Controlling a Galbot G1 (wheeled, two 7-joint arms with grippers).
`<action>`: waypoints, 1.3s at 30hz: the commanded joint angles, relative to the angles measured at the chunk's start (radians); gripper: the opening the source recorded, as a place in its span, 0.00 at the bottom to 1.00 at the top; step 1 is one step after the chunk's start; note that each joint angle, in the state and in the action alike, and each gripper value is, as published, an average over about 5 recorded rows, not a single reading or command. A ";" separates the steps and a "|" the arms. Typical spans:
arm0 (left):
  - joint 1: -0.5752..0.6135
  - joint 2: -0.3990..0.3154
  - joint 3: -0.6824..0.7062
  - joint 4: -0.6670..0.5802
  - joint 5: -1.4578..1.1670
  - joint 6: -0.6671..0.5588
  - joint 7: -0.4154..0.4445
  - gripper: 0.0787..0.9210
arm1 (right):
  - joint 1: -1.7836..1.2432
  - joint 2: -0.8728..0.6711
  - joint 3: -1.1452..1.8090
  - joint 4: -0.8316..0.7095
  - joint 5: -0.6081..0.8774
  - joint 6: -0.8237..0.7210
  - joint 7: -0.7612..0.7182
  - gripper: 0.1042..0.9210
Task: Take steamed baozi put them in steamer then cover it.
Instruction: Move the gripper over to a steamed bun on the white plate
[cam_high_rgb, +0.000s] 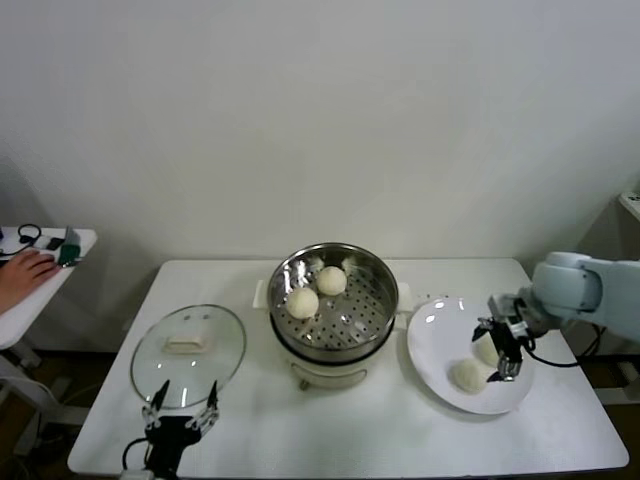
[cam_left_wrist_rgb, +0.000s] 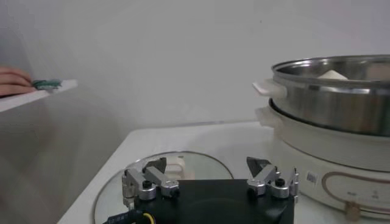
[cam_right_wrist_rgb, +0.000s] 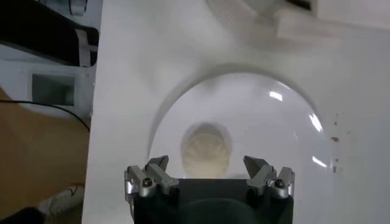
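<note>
Currently two baozi (cam_high_rgb: 316, 290) sit in the steamer (cam_high_rgb: 380, 290); two remain on the plate (cam_high_rgb: 432, 350) at 3 o'clock. Right gripper (cam_high_rgb: 503, 347) hangs wide over them; left gripper (cam_high_rgb: 183, 410) wide, empty, near the cover (cam_high_rgb: 225, 345), not yet placed.

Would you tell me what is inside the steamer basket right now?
Two steamed baozi sit on the perforated floor of the steamer. It is uncovered; the glass cover lies on the table beside it. Nothing inside appears hidden.

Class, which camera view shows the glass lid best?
The head view: the whole glass lid with its handle lies on the table. The left wrist view shows only part of it behind the left gripper; the right wrist view shows none.
</note>
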 joint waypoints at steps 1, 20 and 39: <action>0.003 -0.001 -0.002 0.003 0.001 -0.003 -0.001 0.88 | -0.244 -0.018 0.164 -0.069 -0.100 -0.023 0.050 0.88; -0.009 -0.002 -0.010 0.008 -0.003 0.005 -0.001 0.88 | -0.354 0.052 0.274 -0.165 -0.101 -0.031 0.053 0.88; -0.011 -0.005 -0.008 0.001 -0.002 0.012 0.000 0.88 | -0.286 0.062 0.241 -0.163 -0.121 0.013 -0.014 0.65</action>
